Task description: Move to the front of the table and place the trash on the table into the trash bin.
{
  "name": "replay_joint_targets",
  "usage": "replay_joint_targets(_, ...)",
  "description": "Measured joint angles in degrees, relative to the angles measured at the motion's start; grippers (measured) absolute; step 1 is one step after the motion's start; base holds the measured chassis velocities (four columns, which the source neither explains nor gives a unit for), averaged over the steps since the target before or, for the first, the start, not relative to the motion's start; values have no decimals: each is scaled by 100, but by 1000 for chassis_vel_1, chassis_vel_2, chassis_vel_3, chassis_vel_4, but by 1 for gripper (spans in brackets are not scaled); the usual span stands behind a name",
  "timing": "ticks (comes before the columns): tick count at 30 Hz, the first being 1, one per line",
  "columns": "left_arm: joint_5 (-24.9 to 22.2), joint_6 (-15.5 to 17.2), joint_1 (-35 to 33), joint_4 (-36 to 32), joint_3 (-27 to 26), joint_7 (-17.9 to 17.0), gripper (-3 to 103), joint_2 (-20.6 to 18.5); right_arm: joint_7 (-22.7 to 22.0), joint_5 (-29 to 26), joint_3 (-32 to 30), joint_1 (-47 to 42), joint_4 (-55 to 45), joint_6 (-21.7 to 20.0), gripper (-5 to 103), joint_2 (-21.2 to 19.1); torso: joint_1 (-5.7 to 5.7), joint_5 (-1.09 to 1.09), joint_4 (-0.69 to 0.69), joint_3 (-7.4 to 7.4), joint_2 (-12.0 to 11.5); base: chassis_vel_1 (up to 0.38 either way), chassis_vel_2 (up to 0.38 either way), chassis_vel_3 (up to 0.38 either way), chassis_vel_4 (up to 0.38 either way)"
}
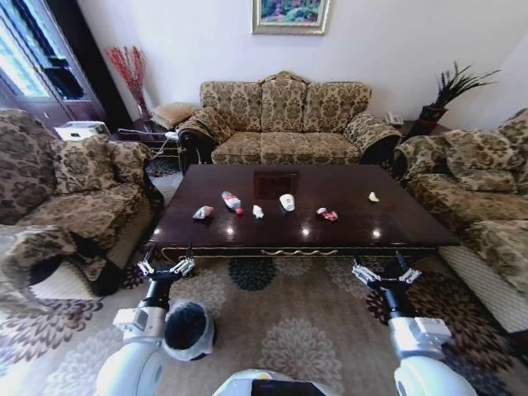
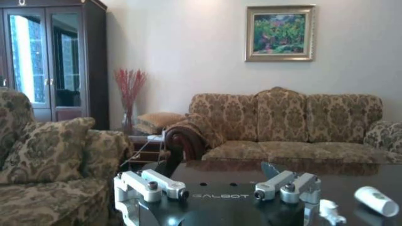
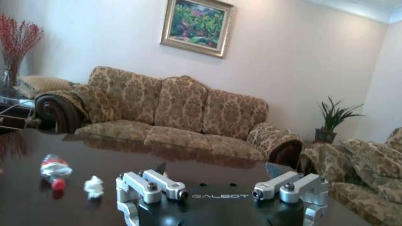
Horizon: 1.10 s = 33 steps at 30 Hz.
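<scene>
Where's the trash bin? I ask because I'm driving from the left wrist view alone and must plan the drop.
Observer: The trash bin stands on the carpet at the robot's left, short of the table.
Operator: Any trash right of the paper cup?
Observer: Yes, a red wrapper and, farther right, a pale scrap.
Operator: And the right gripper?
Observer: It hovers open at the table's near edge.
</scene>
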State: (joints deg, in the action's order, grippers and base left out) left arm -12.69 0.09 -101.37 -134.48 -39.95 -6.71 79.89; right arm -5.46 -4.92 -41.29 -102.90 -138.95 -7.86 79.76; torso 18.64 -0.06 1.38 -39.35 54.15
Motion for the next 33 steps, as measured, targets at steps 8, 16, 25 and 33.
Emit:
replay_joint_targets(8,-11,-2,11,130,-10,-18,100,6,-25,-145,14,18,77,67,100,-2,-1,3,1,1,1,155,149,-116,-129)
replay_joint_targets(16,-12,-2,13,131,-6,-17,100,11,-34,-148,12,21,81,68,100,-5,0,10,0,0,0,-48,-40,23,20)
replay_joint_targets(25,-12,0,13,132,-8,-17,100,7,-37,-149,12,23,80,68,100,-4,0,6,1,0,0,0,0,0,0)
replay_joint_targets(33,-13,1,13,131,-7,-17,100,6,-40,-151,11,23,79,68,100,-5,0,5,1,0,0,0,0,0,0)
